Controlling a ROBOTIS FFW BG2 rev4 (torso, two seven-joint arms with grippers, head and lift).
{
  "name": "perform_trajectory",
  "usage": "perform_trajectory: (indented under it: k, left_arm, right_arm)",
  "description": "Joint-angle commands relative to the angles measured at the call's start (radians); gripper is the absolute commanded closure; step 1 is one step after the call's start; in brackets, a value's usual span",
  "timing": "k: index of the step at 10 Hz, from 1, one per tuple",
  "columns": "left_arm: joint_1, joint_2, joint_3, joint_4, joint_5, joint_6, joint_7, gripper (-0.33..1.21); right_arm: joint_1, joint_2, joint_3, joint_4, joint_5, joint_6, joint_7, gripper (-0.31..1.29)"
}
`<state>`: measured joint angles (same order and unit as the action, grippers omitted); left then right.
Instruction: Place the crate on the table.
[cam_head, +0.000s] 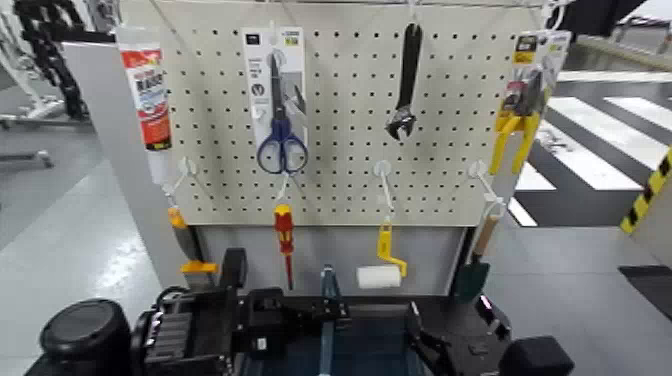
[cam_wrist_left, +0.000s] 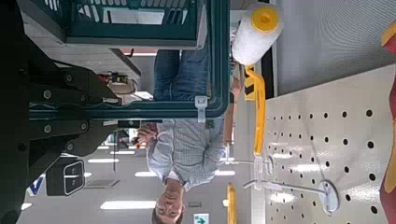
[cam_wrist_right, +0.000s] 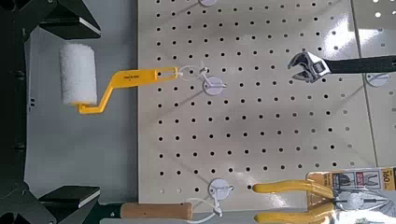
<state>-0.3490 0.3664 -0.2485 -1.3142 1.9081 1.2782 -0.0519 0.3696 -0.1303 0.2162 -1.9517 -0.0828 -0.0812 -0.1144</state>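
The dark blue crate (cam_head: 365, 350) is at the bottom edge of the head view, held up in front of the pegboard, with its thin upright handle bar (cam_head: 326, 290) at its middle. My left gripper (cam_head: 255, 325) is at the crate's handle bar. In the left wrist view the left gripper (cam_wrist_left: 93, 110) is shut on a blue bar of the crate (cam_wrist_left: 149, 110). My right gripper (cam_head: 440, 335) is at the crate's right side. In the right wrist view its fingers (cam_wrist_right: 70, 14) stand wide apart with nothing between them. The black tabletop is out of view.
A pale pegboard (cam_head: 340, 110) stands close ahead, hung with scissors (cam_head: 280, 110), a black wrench (cam_head: 405, 85), yellow pliers (cam_head: 520, 115), a screwdriver and a paint roller (cam_head: 378, 275). A grey post (cam_head: 110, 150) stands at its left. A person (cam_wrist_left: 182, 149) shows beyond the crate.
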Motion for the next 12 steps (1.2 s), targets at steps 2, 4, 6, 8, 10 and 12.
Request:
perform_trajectory:
  k: [2,4,6,8,10,12]
  left_arm:
    - [-0.027,-0.010,-0.022,0.038,-0.087,-0.019,-0.092,1.15]
    - [-0.039,-0.010,-0.041,0.062,-0.123,-0.028,-0.143,1.15]
    - [-0.041,-0.015,-0.051,0.079,-0.156,-0.039,-0.186,1.15]
    - [-0.041,-0.017,-0.055,0.093,-0.176,-0.045,-0.210,1.15]
    - [-0.041,-0.017,-0.060,0.107,-0.195,-0.051,-0.238,1.15]
    - [-0.041,-0.018,-0.061,0.112,-0.205,-0.056,-0.256,1.15]
  right_arm:
    - [-0.001,0.000,-0.001,0.005,-0.005,-0.006,0.004,0.12]
    - [-0.003,0.000,-0.001,0.008,-0.008,-0.009,0.007,0.12]
    - [-0.003,0.000,-0.003,0.011,-0.011,-0.012,0.007,0.12]
    - [-0.003,0.000,-0.003,0.011,-0.012,-0.014,0.009,0.12]
    - [-0.003,0.000,-0.003,0.013,-0.012,-0.015,0.009,0.12]
    - [-0.003,0.000,-0.003,0.013,-0.014,-0.015,0.010,0.12]
